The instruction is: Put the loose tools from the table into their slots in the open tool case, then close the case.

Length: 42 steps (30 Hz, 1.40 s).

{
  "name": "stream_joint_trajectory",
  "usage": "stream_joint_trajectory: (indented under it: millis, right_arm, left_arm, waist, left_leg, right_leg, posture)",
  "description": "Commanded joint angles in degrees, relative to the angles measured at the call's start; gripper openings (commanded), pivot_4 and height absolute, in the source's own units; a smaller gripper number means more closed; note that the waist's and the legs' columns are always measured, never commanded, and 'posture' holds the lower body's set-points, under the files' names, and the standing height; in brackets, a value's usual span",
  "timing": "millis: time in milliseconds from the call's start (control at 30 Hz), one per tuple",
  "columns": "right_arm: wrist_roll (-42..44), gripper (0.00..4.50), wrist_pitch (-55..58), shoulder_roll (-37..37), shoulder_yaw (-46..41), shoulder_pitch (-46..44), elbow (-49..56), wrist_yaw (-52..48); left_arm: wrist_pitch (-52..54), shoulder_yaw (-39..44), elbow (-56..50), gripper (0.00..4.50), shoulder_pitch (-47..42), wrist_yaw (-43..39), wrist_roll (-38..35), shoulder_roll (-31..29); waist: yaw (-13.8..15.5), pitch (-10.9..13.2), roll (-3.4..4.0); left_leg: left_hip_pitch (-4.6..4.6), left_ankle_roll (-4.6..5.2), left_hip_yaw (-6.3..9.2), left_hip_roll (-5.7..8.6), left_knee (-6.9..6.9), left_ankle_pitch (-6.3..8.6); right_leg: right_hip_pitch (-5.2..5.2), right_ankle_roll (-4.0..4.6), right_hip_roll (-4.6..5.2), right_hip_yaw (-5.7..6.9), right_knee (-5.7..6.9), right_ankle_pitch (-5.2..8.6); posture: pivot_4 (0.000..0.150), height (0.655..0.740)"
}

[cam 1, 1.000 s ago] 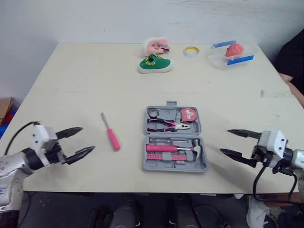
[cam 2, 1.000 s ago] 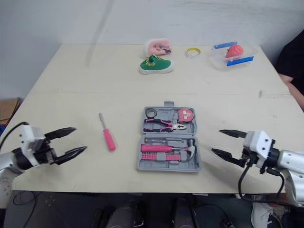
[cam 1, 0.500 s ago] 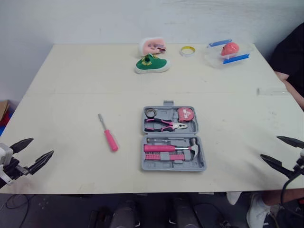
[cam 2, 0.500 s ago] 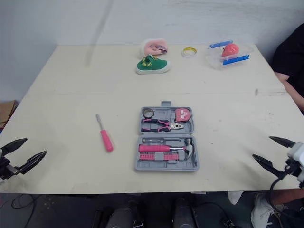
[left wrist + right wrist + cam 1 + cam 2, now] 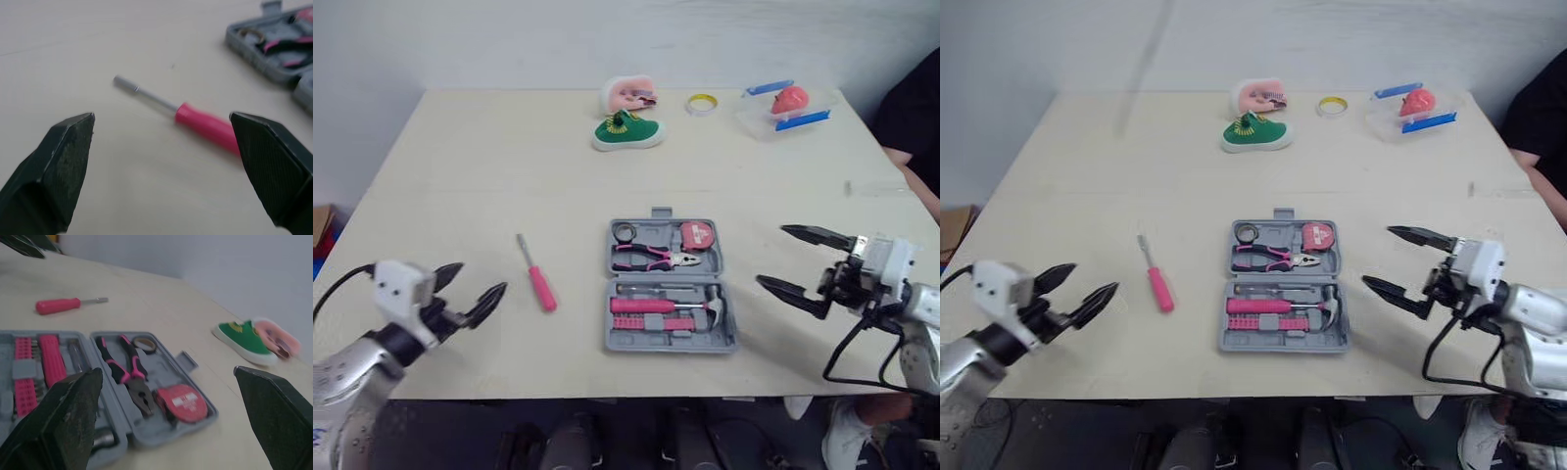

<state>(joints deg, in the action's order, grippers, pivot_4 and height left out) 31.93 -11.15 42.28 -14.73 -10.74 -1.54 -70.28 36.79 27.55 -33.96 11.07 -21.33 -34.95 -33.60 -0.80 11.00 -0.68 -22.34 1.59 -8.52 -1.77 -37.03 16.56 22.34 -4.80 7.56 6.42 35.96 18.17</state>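
- Holding my L gripper (image 5: 481,277) wide open, empty, just left of screwdriver (image 5: 537,273).
- Screwdriver lies on table (image 5: 460,157) btwn my L fingers & tool case (image 5: 611,338); axis near-to-far, pink handle nearer me; L arm closer.
- R gripper (image 5: 771,255) wide open too, empty, right of case.

Robot test lab, bare white wall (image 5: 509,39), plain table (image 5: 489,166) with assorted practice props

The tool case (image 5: 671,278) is grey, the pliers (image 5: 651,258) and screwdriver (image 5: 537,273) have pink handles, and the shoe (image 5: 626,132) is green.
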Motion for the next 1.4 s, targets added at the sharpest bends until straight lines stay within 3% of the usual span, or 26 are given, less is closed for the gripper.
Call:
stream_joint_trajectory:
  millis: [33,267,567,867,900,967,1200,1233,1400]
  right_arm:
    - [1.5,4.48,0.9,0.5,0.4,0.0,2.5,-2.6]
    - [3.2,4.48,6.6,0.8,1.4,0.0,5.9,-3.1]
    - [2.9,4.48,8.1,0.8,1.5,0.5,7.5,-3.5]
    - [4.8,4.48,5.8,-1.6,2.7,0.1,8.5,-7.2]
    - [4.8,4.50,5.5,-1.9,2.8,0.3,8.8,-7.5]
    - [4.6,4.50,4.9,-2.2,3.0,0.7,8.9,-7.7]
    - [3.7,4.50,1.7,-2.3,1.1,3.9,7.4,-10.0]
    - [3.7,4.50,1.2,-2.1,0.7,4.5,7.0,-10.3]
    - [2.7,4.50,0.1,-1.6,0.1,5.5,7.0,-9.3]
  left_arm:
    - [12.2,-3.4,-6.7,4.50,-2.8,12.0,-0.4,2.5]
    - [24.1,-10.5,-8.8,4.50,-11.8,28.5,2.8,13.9]
    - [26.6,-21.8,-4.8,4.50,-15.1,34.0,10.1,20.0]
    - [29.9,-23.3,0.0,4.50,-18.1,35.8,13.8,23.0]
    - [29.8,-22.6,0.7,4.08,-18.4,35.8,13.7,23.8]
    - [30.0,-22.2,1.9,3.73,-19.0,34.8,13.6,24.0]
    - [29.3,-20.4,2.0,0.80,-18.8,32.8,14.7,22.8]
    - [28.5,-20.3,1.7,0.57,-18.8,32.1,14.9,22.2]
    - [20.3,-18.8,0.8,0.57,-19.7,24.2,14.6,17.1]
  waist:
    - [0.7,0.0,0.00]
    - [0.9,0.0,-0.04]
    - [1.1,0.0,-0.06]
    - [2.2,0.0,-0.08]
    - [2.2,0.0,-0.08]
    - [2.4,0.0,-0.07]
    - [2.5,0.0,-0.03]
    - [2.5,0.0,-0.03]
    - [2.3,0.0,-0.04]
  left_leg:
    - [-0.01,0.27,-0.01,-0.01,-0.02,-0.14]
    - [-0.02,0.44,-0.03,0.03,-0.17,-0.21]
    - [-0.03,0.42,-0.05,0.04,-0.15,-0.24]
    - [0.00,0.41,-0.05,0.04,-0.19,-0.22]
    - [0.00,0.41,-0.05,0.03,-0.19,-0.22]
    - [0.01,0.41,-0.05,0.03,-0.19,-0.23]
    - [0.16,0.20,0.06,0.04,-0.19,-0.12]
    - [0.17,0.20,0.06,0.04,-0.19,-0.12]
    - [0.16,0.17,0.09,0.04,-0.18,-0.10]
  right_leg:
    - [0.00,0.01,-0.05,0.00,-0.03,0.01]
    - [-0.08,-0.08,-0.04,0.00,0.00,-0.06]
    - [-0.05,-0.09,-0.07,0.00,-0.02,-0.08]
    - [-0.09,-0.09,-0.06,-0.01,-0.01,-0.08]
    - [-0.09,-0.09,-0.06,-0.01,-0.01,-0.08]
    - [-0.10,-0.09,-0.06,-0.01,-0.01,-0.09]
    - [-0.33,-0.07,-0.04,0.09,-0.04,-0.11]
    - [-0.34,-0.07,-0.03,0.10,-0.05,-0.11]
    - [-0.35,-0.07,-0.03,0.13,-0.08,-0.11]
  posture:
    - [0.150,0.7400]
    - [0.150,0.7400]
    - [0.150,0.7400]
    - [0.150,0.7400]
    - [0.150,0.7400]
    - [0.150,0.7400]
    - [0.150,0.7400]
    - [0.150,0.7400]
    - [0.150,0.7400]
